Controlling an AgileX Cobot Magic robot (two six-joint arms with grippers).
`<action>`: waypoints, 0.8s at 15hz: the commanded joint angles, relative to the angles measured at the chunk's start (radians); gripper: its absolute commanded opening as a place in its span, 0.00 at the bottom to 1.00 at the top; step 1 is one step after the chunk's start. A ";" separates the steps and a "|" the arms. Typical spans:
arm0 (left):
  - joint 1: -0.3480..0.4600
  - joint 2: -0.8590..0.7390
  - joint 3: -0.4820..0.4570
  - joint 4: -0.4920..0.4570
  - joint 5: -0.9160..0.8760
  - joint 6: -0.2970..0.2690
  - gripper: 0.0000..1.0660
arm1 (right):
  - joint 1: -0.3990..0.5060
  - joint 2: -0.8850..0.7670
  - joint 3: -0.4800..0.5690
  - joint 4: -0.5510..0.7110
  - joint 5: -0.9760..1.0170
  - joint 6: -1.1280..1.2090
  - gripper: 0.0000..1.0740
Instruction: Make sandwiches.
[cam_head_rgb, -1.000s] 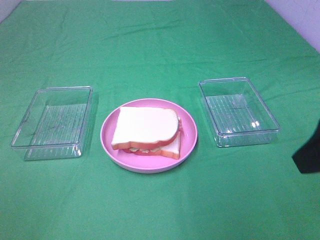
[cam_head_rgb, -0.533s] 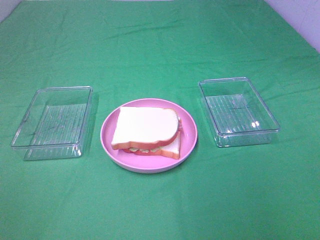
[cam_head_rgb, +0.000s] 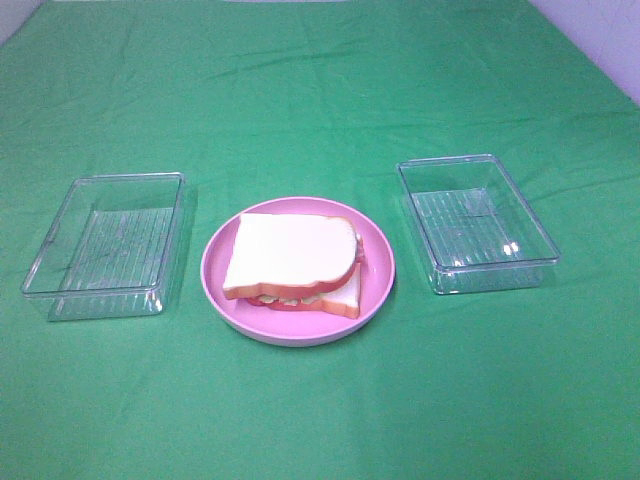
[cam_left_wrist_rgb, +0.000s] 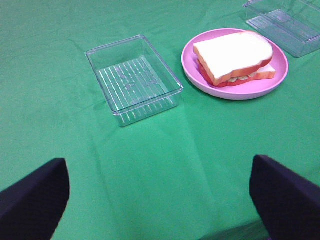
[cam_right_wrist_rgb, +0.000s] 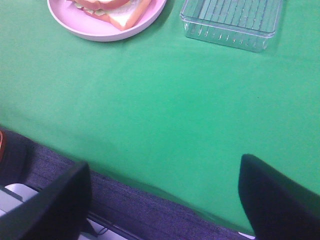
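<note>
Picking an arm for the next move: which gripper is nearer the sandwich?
Left, slightly. Left gripper is pulled back with the sandwich fully in view; right gripper sits past the table edge, seeing only a corner.

A sandwich (cam_head_rgb: 295, 262) on a plate (cam_head_rgb: 375, 285), with a clear tray to either side, on a green tabletop (cam_head_rgb: 320, 90).

The sandwich lies flat in the middle of the pink plate, its white top slice uppermost, with red and pale filling showing along the near edge between the two slices. The left tray (cam_head_rgb: 105, 245) and the right tray (cam_head_rgb: 477, 222) each stand apart from the plate, touching nothing, ribbed floors bare. The right tray sits a little farther back than the left. No fingers appear in this view, so nothing can be placed against them.
</note>
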 joint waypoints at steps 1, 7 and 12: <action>-0.001 -0.020 0.001 -0.003 -0.012 0.001 0.87 | 0.001 -0.004 0.006 0.004 0.000 -0.013 0.71; 0.042 -0.020 0.001 -0.003 -0.012 0.000 0.87 | 0.001 -0.004 0.006 0.004 0.000 -0.013 0.71; 0.319 -0.020 0.001 -0.003 -0.012 0.000 0.87 | -0.183 -0.096 0.006 0.010 0.000 -0.013 0.71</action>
